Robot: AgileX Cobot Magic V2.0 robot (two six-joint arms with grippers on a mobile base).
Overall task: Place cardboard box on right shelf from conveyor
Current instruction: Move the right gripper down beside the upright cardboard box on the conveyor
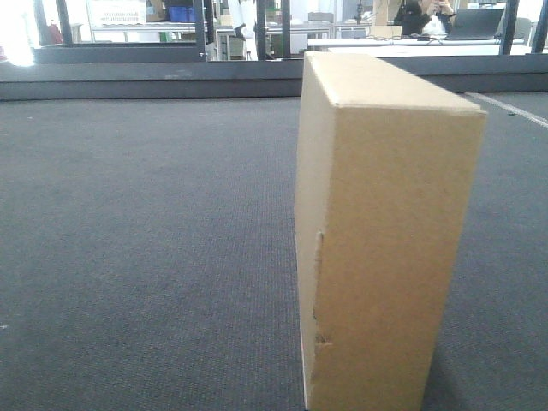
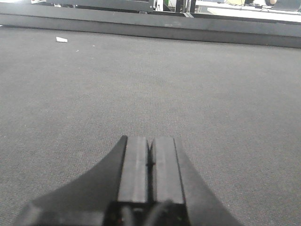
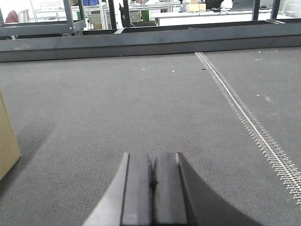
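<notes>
Dark grey woven conveyor belt (image 1: 128, 257) carrying a plain tan rectangular cardboard box (image 1: 385, 240), with both grippers low over the belt.
Front view: the box stands upright on a narrow face toward 3 o'clock, with small dents along its near vertical edge; a dark raised rail (image 1: 145, 81) bounds the belt at 12 o'clock. Left wrist view: the black left gripper (image 2: 150, 162), pads pressed together on nothing, is over bare belt; a small white scrap (image 2: 61, 39) lies at 11 o'clock. Right wrist view: the black right gripper (image 3: 153, 181) is likewise closed and empty; a corner of the box shows at 9 o'clock, well apart; a toothed metal seam (image 3: 244, 113) crosses the belt from 1 to 4 o'clock.
</notes>
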